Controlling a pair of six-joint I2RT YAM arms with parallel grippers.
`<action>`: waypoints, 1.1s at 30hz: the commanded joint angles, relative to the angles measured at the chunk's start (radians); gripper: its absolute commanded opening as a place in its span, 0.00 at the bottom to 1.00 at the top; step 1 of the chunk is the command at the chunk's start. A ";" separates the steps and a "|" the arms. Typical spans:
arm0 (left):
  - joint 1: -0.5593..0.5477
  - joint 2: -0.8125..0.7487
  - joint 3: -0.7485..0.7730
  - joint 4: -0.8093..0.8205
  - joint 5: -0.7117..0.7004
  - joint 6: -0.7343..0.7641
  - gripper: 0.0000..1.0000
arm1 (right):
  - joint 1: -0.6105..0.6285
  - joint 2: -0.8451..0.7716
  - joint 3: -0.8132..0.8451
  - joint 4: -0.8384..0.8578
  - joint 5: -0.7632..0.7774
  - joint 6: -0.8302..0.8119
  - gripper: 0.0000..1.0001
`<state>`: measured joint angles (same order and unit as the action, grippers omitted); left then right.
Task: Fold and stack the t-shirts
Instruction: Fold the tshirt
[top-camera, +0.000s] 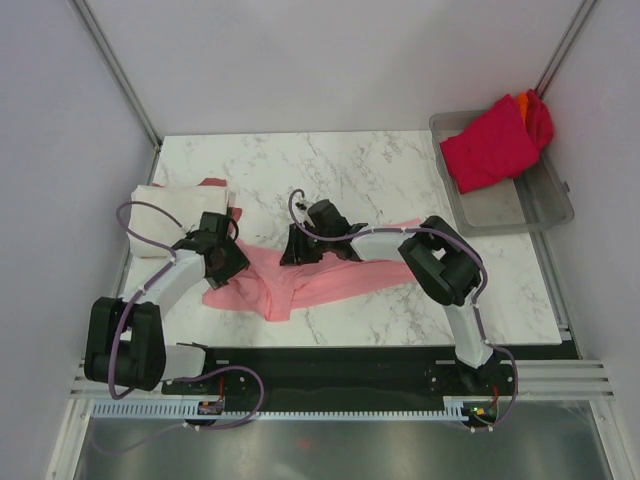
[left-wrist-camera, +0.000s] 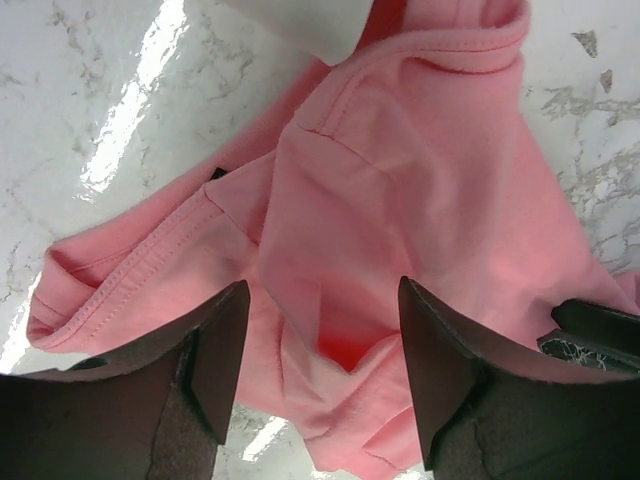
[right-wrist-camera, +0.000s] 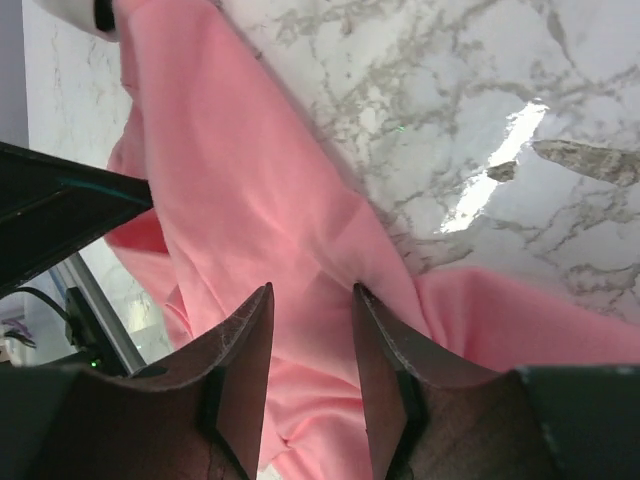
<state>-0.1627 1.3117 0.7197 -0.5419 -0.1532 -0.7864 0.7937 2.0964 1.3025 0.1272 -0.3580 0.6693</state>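
A light pink t-shirt (top-camera: 300, 282) lies crumpled on the marble table between both arms. My left gripper (top-camera: 226, 256) is low over its left part; in the left wrist view the jaws (left-wrist-camera: 325, 300) stand wide open with bunched pink cloth (left-wrist-camera: 400, 170) between and under them. My right gripper (top-camera: 300, 246) is over the shirt's upper middle; its jaws (right-wrist-camera: 312, 300) stand partly open over a pink fold (right-wrist-camera: 250, 200), not closed on it. A folded cream-white shirt (top-camera: 160, 205) lies at the left on a dark red one (top-camera: 212, 184). A crimson shirt (top-camera: 490, 145) and an orange one (top-camera: 525, 100) lie in the tray.
The grey translucent tray (top-camera: 530, 205) stands at the back right by the table's edge. White walls and frame posts close in the table on three sides. The left arm's black body (right-wrist-camera: 55, 220) shows close by in the right wrist view.
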 joint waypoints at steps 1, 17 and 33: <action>0.032 0.001 -0.038 0.031 -0.003 -0.079 0.67 | -0.024 0.043 0.030 -0.015 -0.033 0.030 0.45; 0.121 -0.215 -0.187 0.128 0.011 -0.091 0.42 | -0.225 0.110 0.250 -0.165 -0.058 -0.051 0.55; 0.111 -0.221 -0.051 0.151 0.081 0.012 0.63 | -0.337 -0.329 -0.137 -0.005 -0.279 -0.070 0.75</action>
<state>-0.0475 1.0412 0.5812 -0.4374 -0.1036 -0.8185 0.4286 1.7798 1.2400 0.0055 -0.5507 0.5373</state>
